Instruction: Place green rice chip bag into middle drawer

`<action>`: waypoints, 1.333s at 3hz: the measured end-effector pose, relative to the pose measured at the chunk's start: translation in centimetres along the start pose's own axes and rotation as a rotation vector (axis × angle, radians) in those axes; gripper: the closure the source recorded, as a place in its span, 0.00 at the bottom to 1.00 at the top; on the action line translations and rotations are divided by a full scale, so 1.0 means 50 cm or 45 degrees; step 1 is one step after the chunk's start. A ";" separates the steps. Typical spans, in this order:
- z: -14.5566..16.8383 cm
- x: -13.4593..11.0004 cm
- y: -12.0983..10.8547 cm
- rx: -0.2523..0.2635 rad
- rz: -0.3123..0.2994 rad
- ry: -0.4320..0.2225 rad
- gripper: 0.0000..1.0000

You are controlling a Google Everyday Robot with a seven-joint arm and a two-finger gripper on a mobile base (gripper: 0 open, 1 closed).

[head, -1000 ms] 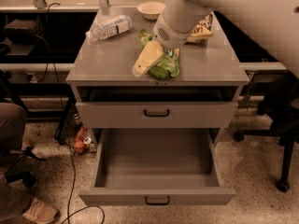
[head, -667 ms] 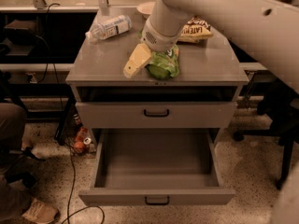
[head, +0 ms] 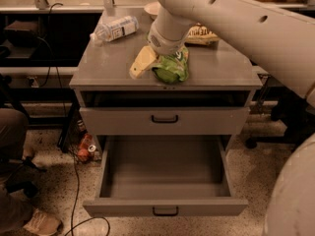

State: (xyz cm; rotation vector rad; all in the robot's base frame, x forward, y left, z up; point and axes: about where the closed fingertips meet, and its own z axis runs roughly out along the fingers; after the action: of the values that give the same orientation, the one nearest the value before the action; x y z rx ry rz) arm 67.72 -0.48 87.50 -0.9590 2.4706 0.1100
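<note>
**Fig. 1. Claw settled over the green bag on the cabinet top; drawer waiting open below**

My claw (head: 153, 64) sits low on the cabinet top (head: 108, 70), close to its front edge and against the left side of the green rice chip bag (head: 173, 68). It is still spread, not yet pinching the bag.

Over the last second my arm has swung from the right toward the centre of the top and dropped slightly, so my wrist now stands directly above the bag. The bag itself has hardly shifted. It lies flat on the top, not lifted, just behind the front lip.

The swing has uncovered more of the yellow chip bag (head: 204, 33), which lies behind and to the right, close to the green one but not caught up with it. A bowl (head: 149, 7) shows behind my wrist, and a plastic bottle (head: 115, 27) lies on its side at the back left, well apart.

Below, one drawer (head: 165, 121) is shut. The drawer (head: 162, 205) under it is pulled fully out, directly beneath the bag.

I judge the reach complete and the grasp the step in hand. Lifting, carrying forward over the lip and lowering into the drawer are yet to come.
</note>
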 end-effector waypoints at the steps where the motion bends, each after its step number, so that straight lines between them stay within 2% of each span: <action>1: 0.034 -0.002 -0.014 0.053 0.016 -0.001 0.13; 2: 0.059 0.003 -0.022 0.078 0.025 -0.001 0.35; 4: 0.057 0.011 -0.030 0.069 0.025 -0.033 0.82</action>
State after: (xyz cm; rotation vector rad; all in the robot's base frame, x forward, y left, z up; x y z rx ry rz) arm 69.52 -1.28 84.88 -0.9052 2.4468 0.0619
